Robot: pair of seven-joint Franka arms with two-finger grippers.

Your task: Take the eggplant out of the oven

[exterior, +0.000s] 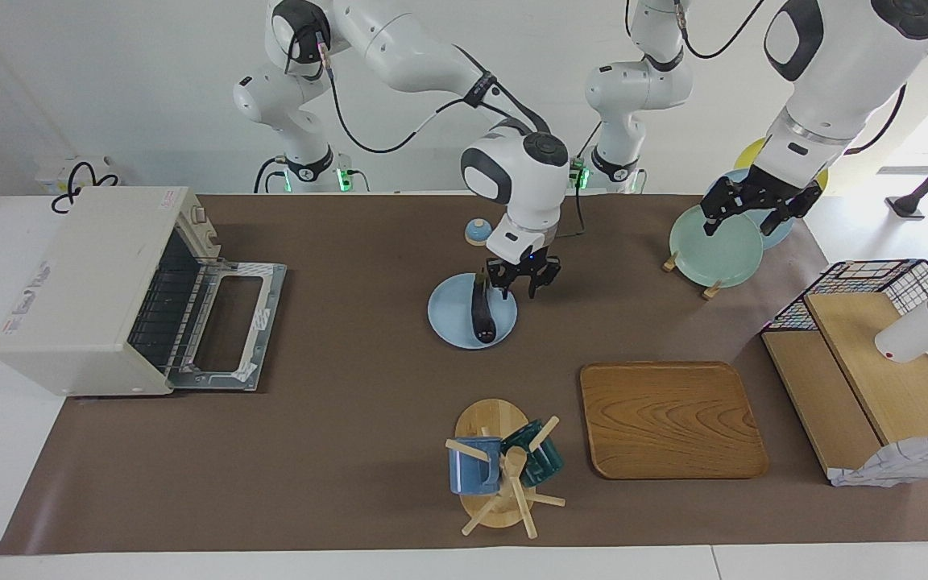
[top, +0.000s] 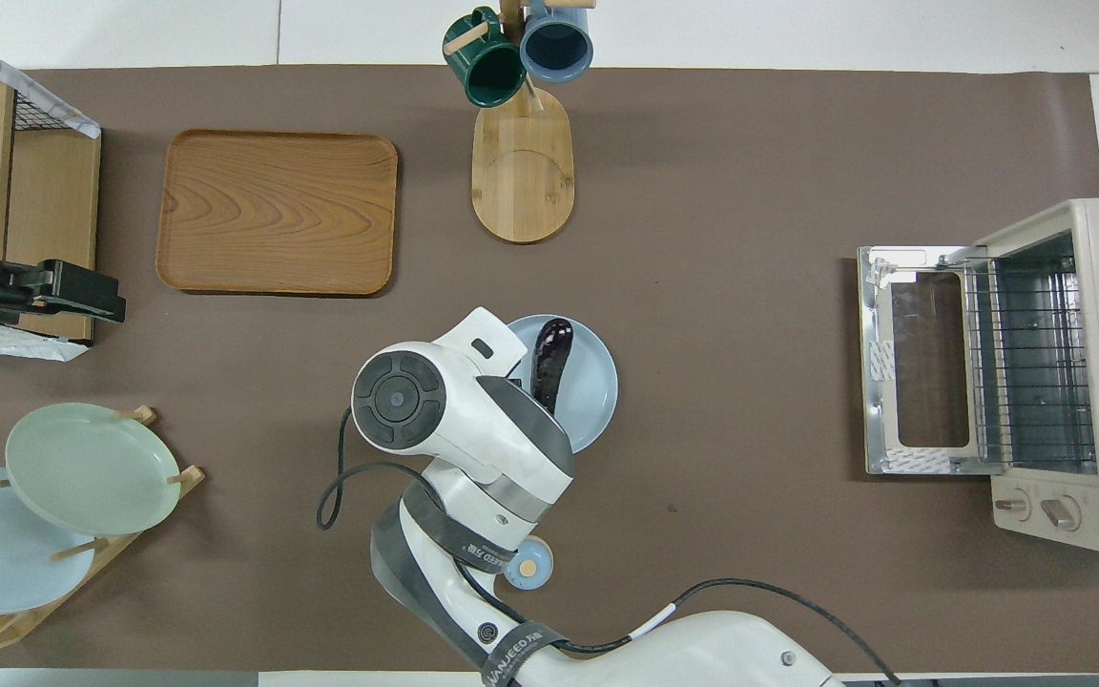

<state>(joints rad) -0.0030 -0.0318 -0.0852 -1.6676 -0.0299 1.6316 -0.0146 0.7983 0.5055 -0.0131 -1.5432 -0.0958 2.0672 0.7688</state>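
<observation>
The dark purple eggplant [exterior: 481, 310] lies on a light blue plate [exterior: 449, 321] in the middle of the table; it also shows in the overhead view [top: 549, 355] on that plate [top: 595, 396]. My right gripper [exterior: 522, 283] hangs open just above the plate's edge on the left arm's side, beside the eggplant's stem end and not holding it. The cream-white oven [exterior: 81, 290] stands at the right arm's end with its door [exterior: 230, 326] folded down flat; its wire rack [top: 1026, 358] is bare. My left gripper [exterior: 750, 219] is open and empty, raised near the wooden shelf, waiting.
A wooden tray [exterior: 669, 419] and a mug tree [exterior: 500, 467] with two mugs sit farther from the robots than the plate. A rack of green and blue plates [exterior: 714, 246] and a wooden shelf with a wire basket [exterior: 875, 362] are at the left arm's end. A small blue knob-like object [exterior: 476, 232] lies near the robots.
</observation>
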